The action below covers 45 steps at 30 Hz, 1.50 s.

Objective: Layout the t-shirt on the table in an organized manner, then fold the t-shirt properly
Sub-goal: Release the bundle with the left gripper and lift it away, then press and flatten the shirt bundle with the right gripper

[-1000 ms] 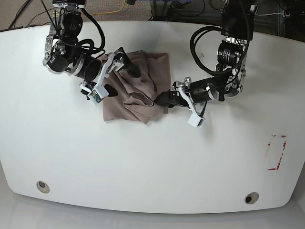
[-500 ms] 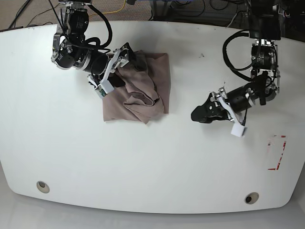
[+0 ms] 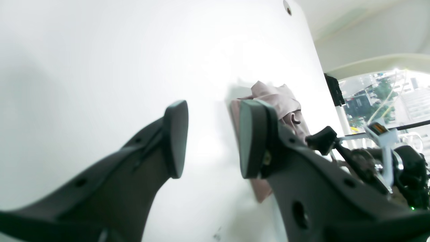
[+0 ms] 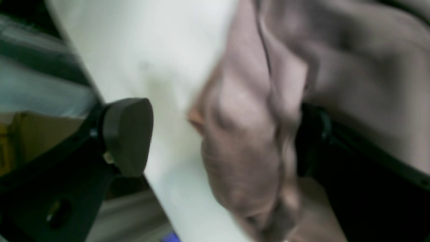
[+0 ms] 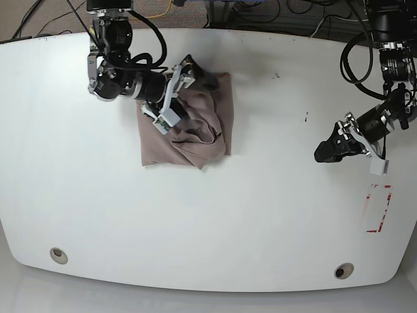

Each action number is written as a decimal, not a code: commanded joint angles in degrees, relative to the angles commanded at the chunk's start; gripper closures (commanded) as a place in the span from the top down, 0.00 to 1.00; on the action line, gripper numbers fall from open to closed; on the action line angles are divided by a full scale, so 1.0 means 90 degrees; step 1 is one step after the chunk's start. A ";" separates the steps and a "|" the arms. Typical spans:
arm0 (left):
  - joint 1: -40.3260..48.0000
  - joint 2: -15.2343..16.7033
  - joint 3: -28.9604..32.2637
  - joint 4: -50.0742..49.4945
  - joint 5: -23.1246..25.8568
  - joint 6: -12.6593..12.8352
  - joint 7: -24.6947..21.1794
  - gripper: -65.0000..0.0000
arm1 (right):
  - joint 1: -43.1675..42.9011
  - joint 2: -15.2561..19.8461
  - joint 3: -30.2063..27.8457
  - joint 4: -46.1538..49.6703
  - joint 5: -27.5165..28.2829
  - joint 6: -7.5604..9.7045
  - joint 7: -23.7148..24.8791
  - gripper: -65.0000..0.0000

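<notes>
One t-shirt (image 5: 195, 124) lay bunched and wrinkled on the table (image 5: 215, 215), toward the far edge and nearer the left corner in the base view. The right gripper (image 5: 174, 98) was set at the shirt's far middle part, jaws parted, with cloth bulging between them (image 4: 248, 141). Well apart, near the right edge, the left gripper (image 3: 208, 137) was held open and empty above bare tabletop.
</notes>
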 joint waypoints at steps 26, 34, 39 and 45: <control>0.0205 -0.0156 -0.0059 0.0254 0.0049 0.0000 0.0000 0.36 | 0.0527 0.0381 0.0703 0.0186 -0.0049 0.0000 -0.0195 0.87; 0.0361 -0.0137 -0.0059 0.0283 0.0049 0.0000 0.0000 0.36 | 0.0791 0.0469 0.0811 -0.0205 -0.0020 0.0000 -0.0186 0.87; 0.0371 -0.0137 -0.0059 0.0293 0.0049 0.0000 0.0000 0.36 | 0.1123 0.0127 0.0801 -0.0645 -0.0020 0.0000 -0.0176 0.87; 0.0459 -0.0166 -0.0078 0.0303 0.0039 0.0000 0.0000 0.36 | 0.1709 -0.0371 0.0801 -0.1426 -0.0049 0.0000 -0.0176 0.87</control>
